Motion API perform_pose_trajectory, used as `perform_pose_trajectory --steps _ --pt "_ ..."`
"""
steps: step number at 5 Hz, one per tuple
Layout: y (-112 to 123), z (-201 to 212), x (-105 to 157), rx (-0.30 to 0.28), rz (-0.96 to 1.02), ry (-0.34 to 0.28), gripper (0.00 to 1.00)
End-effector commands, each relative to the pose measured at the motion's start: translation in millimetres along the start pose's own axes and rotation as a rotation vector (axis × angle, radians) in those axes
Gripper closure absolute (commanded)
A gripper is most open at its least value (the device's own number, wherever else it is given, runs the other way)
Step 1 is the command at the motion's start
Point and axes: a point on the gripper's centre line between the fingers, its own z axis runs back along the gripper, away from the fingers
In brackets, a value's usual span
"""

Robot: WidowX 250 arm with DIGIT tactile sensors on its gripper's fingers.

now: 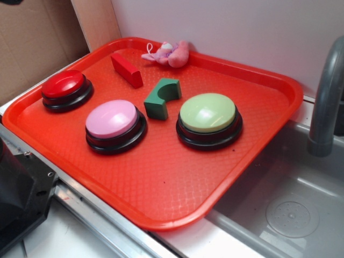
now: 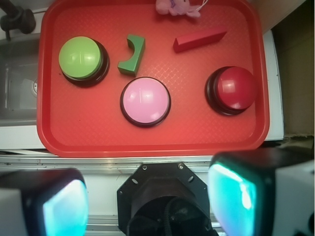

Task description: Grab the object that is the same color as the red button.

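claw: your gripper (image 2: pixel 147 206) sits high above the near side of the tray, jaws wide apart, nothing between them; the two pads (image 2: pixel 64 209) glow teal at the bottom of the wrist view

tray: red tray (image 2: pixel 152 140) lies ahead of the claw, its raised lip running all the way round; near rim just ahead of the pads

open room: the widest bare patch of tray floor is the near strip, between the near rim and the buttons

left edge: sink (image 1: pixel 285 209) drops away off the tray's left side, with the grey faucet (image 1: pixel 327 97) standing beside it

far edge: white wall right behind the tray, and a small pink plush toy (image 2: pixel 178 7) against the far rim

target: red block (image 2: pixel 199 39), ahead and a bit right of the claw, lying flat near the far rim; plain matte bar, long and narrow, angled across the tray, touching nothing

red button (image 2: pixel 235 88): ahead-right, closer to you than the block, glossy dome on a black base

pink button (image 2: pixel 145 101): straight ahead, mid tray

green button (image 2: pixel 81 58): ahead-left

green arch block (image 2: pixel 132 54): between the green button and the red block, clear of both
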Motion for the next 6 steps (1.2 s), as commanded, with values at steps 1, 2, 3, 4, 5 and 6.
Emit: perform_pose_trajectory --steps 1,2,3,4,5,6 --pt "0 0 0 0.0 0.0 0.0 0.0" --pt "0 -8 15 -0.003 0.039 0.002 0.0" --pt "-1 -19 32 0.018 0.146 0.002 0.0" --pt "9 -30 48 0.039 0.307 -0.014 0.0" --pt "24 -47 65 0.062 0.474 0.011 0.0" --pt "37 -71 83 0.068 0.653 0.016 0.0"
